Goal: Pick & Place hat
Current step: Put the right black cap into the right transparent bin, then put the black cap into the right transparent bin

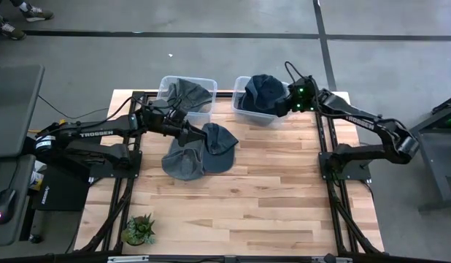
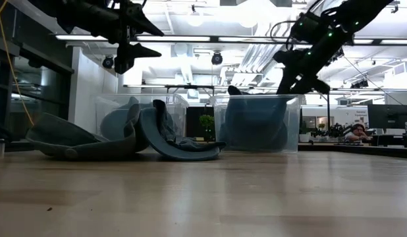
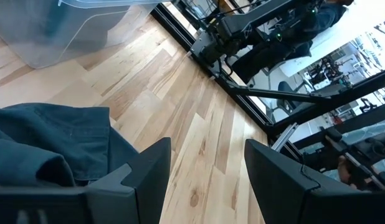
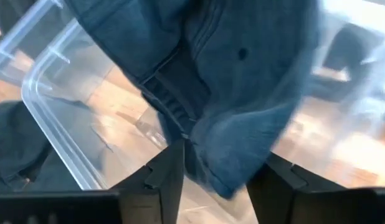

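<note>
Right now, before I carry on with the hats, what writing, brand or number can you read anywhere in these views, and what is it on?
"TROSSEN": white letters on the left arm, high view.
White lettering on the right arm, high view: also "TROSSEN".
Hats, clear bins, table: no writing seen.
Low view and both wrist views: nothing readable.

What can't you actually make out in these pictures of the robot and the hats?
- Right gripper: in the right wrist view the hat fills the gap between its fingers; a grip cannot be confirmed.
- Right bin: the high view's hat covers the inside; the low view's wall is cloudy.
- Left bin: the left arm crosses it.
- Hats on the table: overlapping; count unclear.
</note>
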`<control>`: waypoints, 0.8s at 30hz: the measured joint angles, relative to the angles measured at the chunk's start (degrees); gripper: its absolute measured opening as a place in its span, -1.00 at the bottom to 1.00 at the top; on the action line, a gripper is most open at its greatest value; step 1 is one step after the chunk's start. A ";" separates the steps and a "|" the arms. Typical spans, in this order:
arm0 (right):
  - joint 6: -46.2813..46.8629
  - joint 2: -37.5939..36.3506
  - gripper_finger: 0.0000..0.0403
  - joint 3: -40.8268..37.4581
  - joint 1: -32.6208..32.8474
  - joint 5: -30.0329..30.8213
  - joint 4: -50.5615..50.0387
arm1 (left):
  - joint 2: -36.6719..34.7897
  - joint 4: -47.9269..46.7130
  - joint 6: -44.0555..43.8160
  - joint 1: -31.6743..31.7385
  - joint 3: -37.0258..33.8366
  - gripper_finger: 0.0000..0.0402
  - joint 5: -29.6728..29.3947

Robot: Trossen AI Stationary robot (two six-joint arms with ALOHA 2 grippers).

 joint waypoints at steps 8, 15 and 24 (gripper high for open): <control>-2.65 -7.12 -0.20 0.00 -2.77 -0.67 -3.23 | 0.00 0.00 -0.21 0.00 0.00 0.01 0.00; -4.80 -13.96 -0.20 0.02 -2.75 -1.92 -2.44 | 0.00 0.00 -1.51 0.00 0.00 0.01 -0.23; -5.75 -20.25 -0.20 0.02 -2.66 -10.01 -1.78 | 0.00 -1.14 -7.85 -0.02 0.00 0.01 -1.32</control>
